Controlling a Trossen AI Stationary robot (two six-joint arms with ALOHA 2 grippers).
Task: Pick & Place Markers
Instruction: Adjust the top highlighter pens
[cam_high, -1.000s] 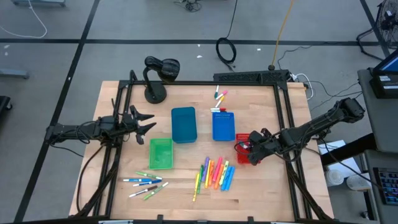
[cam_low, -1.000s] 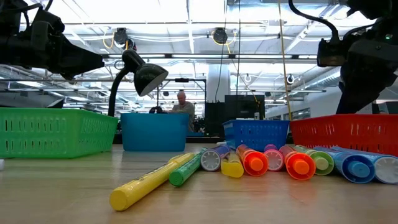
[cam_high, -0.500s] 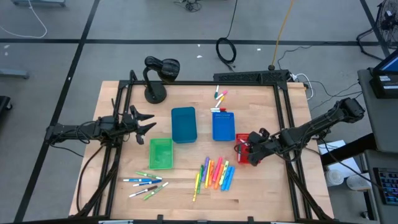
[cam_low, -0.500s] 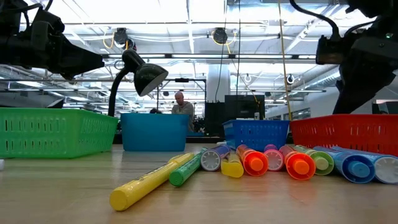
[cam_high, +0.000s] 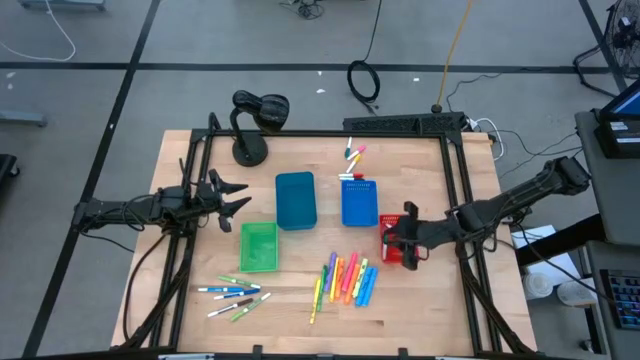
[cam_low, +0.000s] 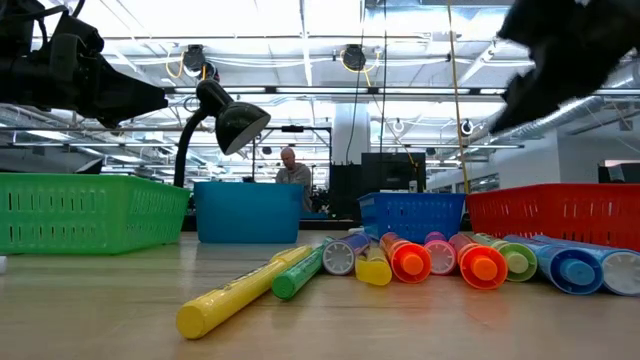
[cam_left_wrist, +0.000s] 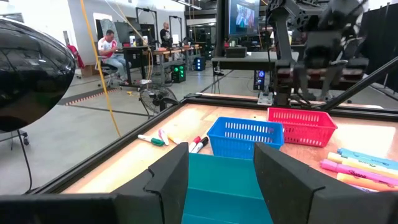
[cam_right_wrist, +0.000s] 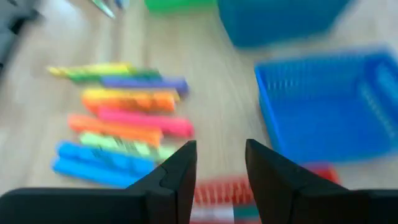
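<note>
Neon markers (cam_high: 346, 280) lie side by side on the wood near the front edge, also in the right wrist view (cam_right_wrist: 118, 130). Thin white-bodied markers (cam_high: 233, 294) lie to their left. A few more markers (cam_high: 353, 153) lie behind the blue bin (cam_high: 360, 203). My right gripper (cam_high: 392, 238) hangs open above the red bin (cam_high: 390, 256), nothing between its fingers (cam_right_wrist: 180, 171). At the table's left, my left gripper (cam_high: 240, 196) waits open and level, pointing at the teal bin (cam_high: 295, 200).
A green bin (cam_high: 258, 246) stands in front of the teal one. A black desk lamp (cam_high: 255, 120) stands at the far left corner. A black frame rail (cam_high: 400, 124) runs round the table's edges. Bare wood lies between the two marker groups.
My right gripper has risen above the red bin and rolled about its wrist; in the low view it has swung up toward the top right corner. The markers and bins have stayed where they were.
</note>
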